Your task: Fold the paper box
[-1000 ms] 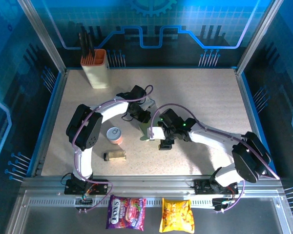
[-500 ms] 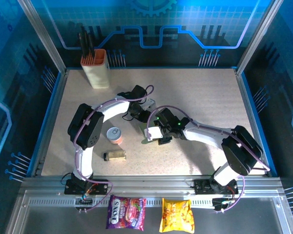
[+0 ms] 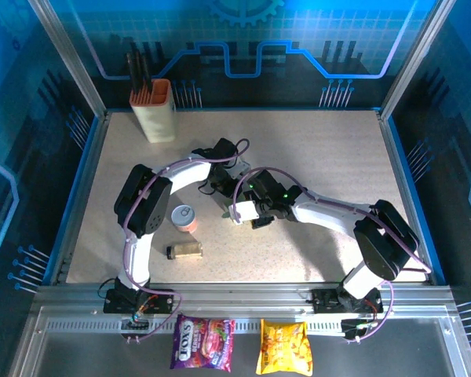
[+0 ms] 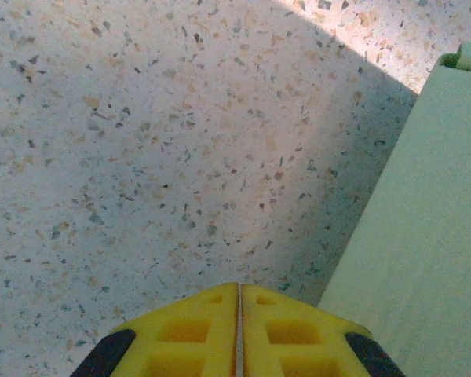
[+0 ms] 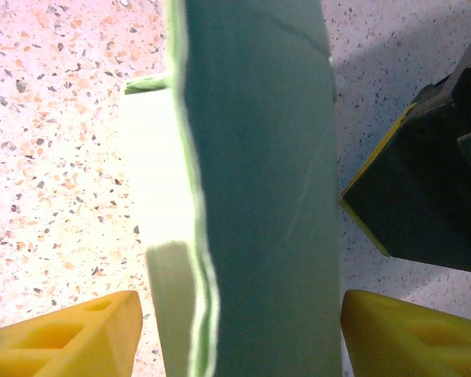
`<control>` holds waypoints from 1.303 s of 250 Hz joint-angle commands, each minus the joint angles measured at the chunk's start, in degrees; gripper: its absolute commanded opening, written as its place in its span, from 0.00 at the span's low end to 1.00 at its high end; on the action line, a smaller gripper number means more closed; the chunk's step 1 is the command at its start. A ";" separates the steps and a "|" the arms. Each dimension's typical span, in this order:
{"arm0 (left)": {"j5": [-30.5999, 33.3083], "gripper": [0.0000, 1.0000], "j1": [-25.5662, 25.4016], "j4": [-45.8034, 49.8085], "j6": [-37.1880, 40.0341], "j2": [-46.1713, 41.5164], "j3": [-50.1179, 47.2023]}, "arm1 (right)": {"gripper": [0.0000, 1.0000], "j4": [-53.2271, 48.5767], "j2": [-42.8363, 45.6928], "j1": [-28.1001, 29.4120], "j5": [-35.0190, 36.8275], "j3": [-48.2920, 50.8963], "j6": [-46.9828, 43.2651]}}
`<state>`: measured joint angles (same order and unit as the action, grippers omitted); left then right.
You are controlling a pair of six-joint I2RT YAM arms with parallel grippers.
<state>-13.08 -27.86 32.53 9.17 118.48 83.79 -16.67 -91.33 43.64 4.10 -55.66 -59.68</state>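
Speckled bench (image 3: 337, 157) carries the pale-green paper box (image 5: 259, 196) mid-surface, one flap raised; my right pincer (image 5: 235, 334) straddles that flap, and I cannot tell if it grips; my left pincer (image 4: 239, 330) rests closed beside the box; next, I judge, squeeze and crease the flap.
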 commanded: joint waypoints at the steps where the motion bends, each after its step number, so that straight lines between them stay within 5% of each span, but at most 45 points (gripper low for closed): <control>1: 0.28 0.11 0.48 1.92 1.14 1.21 1.55 | 0.65 -0.56 0.49 -0.46 -1.32 -1.44 -0.79; 104: -2.60 0.12 1.87 -2.12 -0.77 -3.75 -2.08 | 0.51 -8.18 -0.64 -1.89 -5.18 -6.56 2.21; 176: -10.04 0.14 8.86 -9.80 -7.11 -13.40 -10.78 | 0.47 -23.90 -6.05 -4.16 -9.68 -18.32 13.00; 262: -9.47 0.22 13.64 -10.48 -10.93 -25.39 -17.96 | 0.47 -33.61 -14.06 -7.21 -13.34 -28.36 19.43; 326: -10.75 0.30 13.98 -11.09 -16.59 -35.17 -23.68 | 0.60 -34.61 -15.45 -7.80 -11.57 -30.13 19.95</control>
<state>-21.34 -14.35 21.93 -3.20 87.77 62.46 -48.12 -106.89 36.56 -6.70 -84.05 -40.88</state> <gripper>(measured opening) 0.280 0.574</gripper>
